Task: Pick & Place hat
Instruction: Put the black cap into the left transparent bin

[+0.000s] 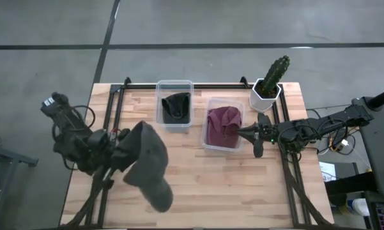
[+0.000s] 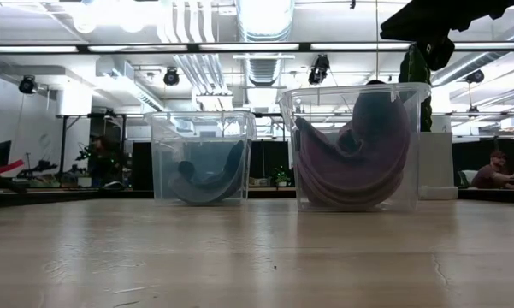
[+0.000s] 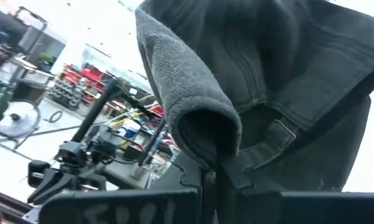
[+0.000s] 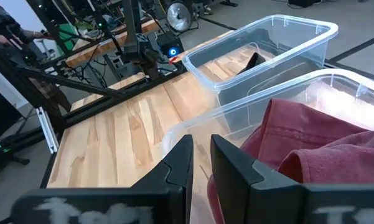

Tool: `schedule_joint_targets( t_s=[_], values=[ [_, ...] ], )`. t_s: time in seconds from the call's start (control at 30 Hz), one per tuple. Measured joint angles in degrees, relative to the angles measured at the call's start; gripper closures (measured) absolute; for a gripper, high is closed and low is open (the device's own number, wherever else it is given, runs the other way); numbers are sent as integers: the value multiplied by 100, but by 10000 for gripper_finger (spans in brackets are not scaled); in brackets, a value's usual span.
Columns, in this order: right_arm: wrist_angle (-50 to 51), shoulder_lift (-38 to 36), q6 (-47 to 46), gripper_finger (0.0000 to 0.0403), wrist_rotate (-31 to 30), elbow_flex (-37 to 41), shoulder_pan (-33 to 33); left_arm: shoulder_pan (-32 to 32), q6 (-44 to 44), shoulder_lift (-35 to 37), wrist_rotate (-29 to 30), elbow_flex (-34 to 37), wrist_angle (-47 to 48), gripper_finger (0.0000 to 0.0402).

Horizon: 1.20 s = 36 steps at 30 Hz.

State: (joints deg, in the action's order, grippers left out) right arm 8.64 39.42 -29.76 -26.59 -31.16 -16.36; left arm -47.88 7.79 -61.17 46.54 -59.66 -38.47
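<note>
Hanging from the left gripper [image 1: 118, 155], the grey hat [image 1: 148, 165] was held clear of the table [image 1: 198, 185] over its left half, the fingers clamped on a fold of the fabric near the rear strap, as the left wrist view confirmed [image 3: 249, 93]. Its long axis ran diagonally in the high view, from the gripper end away toward the table's near edge and slightly toward the right arm, with the lower tip drooping farthest from the fingers. Beyond the left gripper, toward the far side of the table, stood a clear bin [image 1: 174, 105] containing a dark hat [image 1: 177, 106]; beside that, nearer the right arm, a second clear bin [image 1: 222, 124] held a maroon hat [image 1: 223, 121]. The right gripper [image 1: 248, 133] was stationed just beside the second bin's edge, its fingers nearly together with only a narrow gap and holding nothing; the maroon hat lay directly ahead of it in the right wrist view [image 4: 317, 143]. A potted cactus [image 1: 270, 82] stood at the far right corner, behind the right gripper.
</note>
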Motion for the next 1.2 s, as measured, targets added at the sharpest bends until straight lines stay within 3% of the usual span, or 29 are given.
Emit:
schedule_joint_targets(
  t_s=[0.13, 0.43, 0.6, 0.73, 0.87, 1.03, 1.2],
  values=[
    [2, 0, -4, 351, 0, 0, 0, 394, 269, -94, 151, 0, 1, 391],
    [0, 0, -26, 351, -2, 0, 0, 1644, 439, -164, 2127, 4, 493, 391],
    [-4, 0, -26, 351, -2, 0, 0, 2497, 326, -144, 2183, 4, 1118, 391],
    [-2, 0, -187, 351, -9, 0, 0, 3175, 591, -140, 2175, -146, 2315, 391],
    [7, 0, -288, 351, -15, 0, 0, 3842, 1493, -151, 1832, -466, 4134, 391],
    [11, 0, -300, 351, -13, 0, 2, 4886, 3106, -287, 781, -945, 6426, 391],
    [25, 0, -314, 351, -13, 0, 2, 6058, 3612, -512, -938, -1040, 7116, 391]
  ],
)
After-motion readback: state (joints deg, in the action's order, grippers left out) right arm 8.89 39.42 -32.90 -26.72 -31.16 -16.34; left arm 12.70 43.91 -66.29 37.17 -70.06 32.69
